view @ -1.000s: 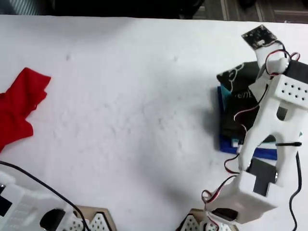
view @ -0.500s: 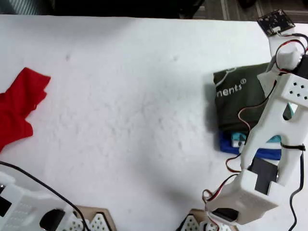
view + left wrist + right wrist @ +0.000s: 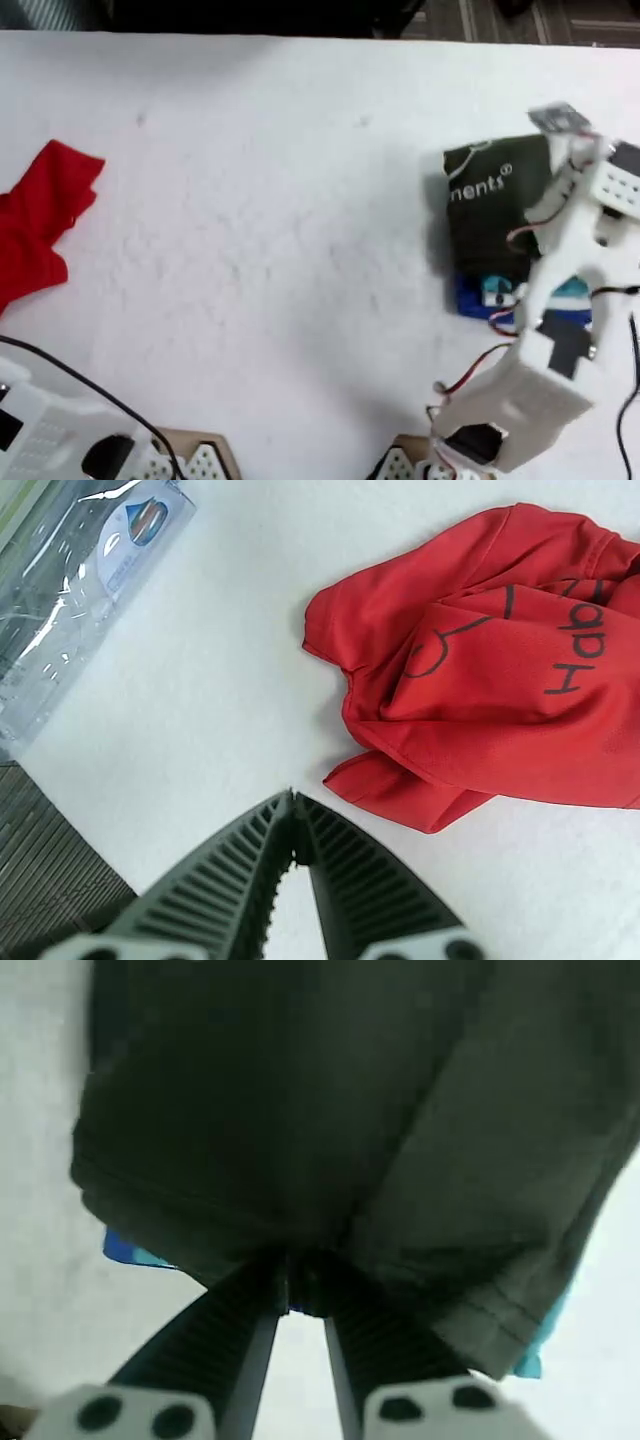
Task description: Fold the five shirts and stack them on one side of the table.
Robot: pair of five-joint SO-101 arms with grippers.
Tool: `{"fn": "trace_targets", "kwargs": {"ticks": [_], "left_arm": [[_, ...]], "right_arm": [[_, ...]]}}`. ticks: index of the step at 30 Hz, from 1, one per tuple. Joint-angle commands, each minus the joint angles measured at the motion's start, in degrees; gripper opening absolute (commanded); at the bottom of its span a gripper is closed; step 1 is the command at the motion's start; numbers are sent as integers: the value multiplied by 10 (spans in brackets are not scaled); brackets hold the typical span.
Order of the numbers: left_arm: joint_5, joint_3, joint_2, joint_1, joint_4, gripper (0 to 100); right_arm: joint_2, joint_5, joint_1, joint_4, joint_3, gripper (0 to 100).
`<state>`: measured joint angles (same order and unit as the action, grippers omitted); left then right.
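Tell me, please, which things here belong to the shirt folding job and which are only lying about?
For the job: crumpled red shirt; folded dark green shirt on top of a blue shirt; left gripper, shut; right gripper, shut, at the green shirt's edge.

Lying about: clear plastic bag; black cable.

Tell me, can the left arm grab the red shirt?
Probably yes: the red shirt lies on bare table just ahead of its shut jaws, nothing between; they'd need to open first.
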<state>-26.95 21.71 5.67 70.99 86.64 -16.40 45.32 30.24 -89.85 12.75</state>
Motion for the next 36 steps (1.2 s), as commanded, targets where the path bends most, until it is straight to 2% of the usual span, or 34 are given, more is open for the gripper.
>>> {"fn": "trace_targets", "kwargs": {"ticks": [1, 5, 8, 13, 16, 20, 23, 27, 32, 36], "left_arm": [[0, 3, -31, 5, 0, 27], [0, 17, -32, -7, 31, 27], [0, 35, -32, -19, 58, 27], [0, 61, -32, -51, 73, 27], [-53, 50, -26, -79, 76, 28], [-168, -9, -12, -124, 96, 89], [-213, -54, 14, -152, 95, 195], [-265, -62, 77, -180, 90, 215], [-291, -62, 162, -207, 42, 218], [-291, -62, 215, -228, -7, 218]], "right_arm": [[-9, 45, 51, 14, -2, 17], [28, 72, 53, -17, 41, 17], [74, 70, 23, -82, 84, 17], [182, 69, -21, -87, 87, 17], [247, 69, -45, -87, 82, 17], [331, 69, -66, -88, -5, 17], [397, 69, -78, -88, -106, 17], [492, 43, -95, -87, -231, 17], [594, -46, -131, -87, -338, 17], [651, -77, -160, -87, -377, 17]]}}
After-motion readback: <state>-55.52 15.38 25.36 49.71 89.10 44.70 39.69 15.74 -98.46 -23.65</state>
